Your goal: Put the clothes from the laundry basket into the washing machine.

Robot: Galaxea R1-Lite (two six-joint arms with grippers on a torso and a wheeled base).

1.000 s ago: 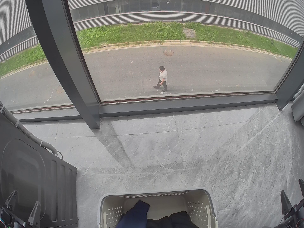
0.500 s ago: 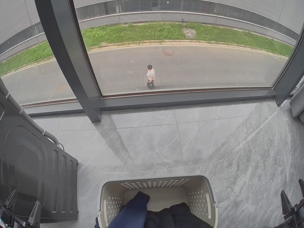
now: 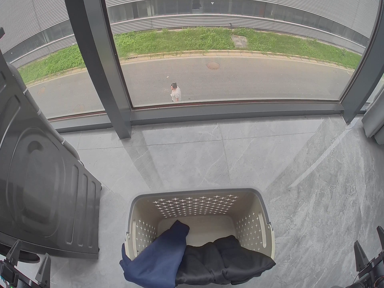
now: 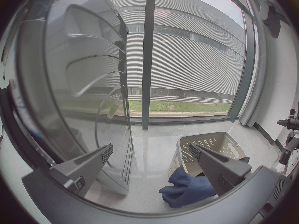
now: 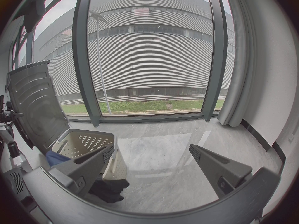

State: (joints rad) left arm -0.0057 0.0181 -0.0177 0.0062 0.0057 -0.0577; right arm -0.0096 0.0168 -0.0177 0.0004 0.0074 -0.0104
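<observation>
Head view: one basket (image 3: pixel 192 192), one blue garment (image 3: pixel 160 257), one black garment (image 3: pixel 226 261).
Left gripper (image 4: pixel 150 147), right gripper (image 5: pixel 151 147) gape empty, flanking the basket.

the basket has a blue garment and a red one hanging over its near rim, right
No: beside the blue garment lies a black garment, not a red one, as the head view shows. Both do hang over the laundry basket's near rim.

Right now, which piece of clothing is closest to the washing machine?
The blue one, draped over the basket's left corner; the black one lies farther right.
</observation>
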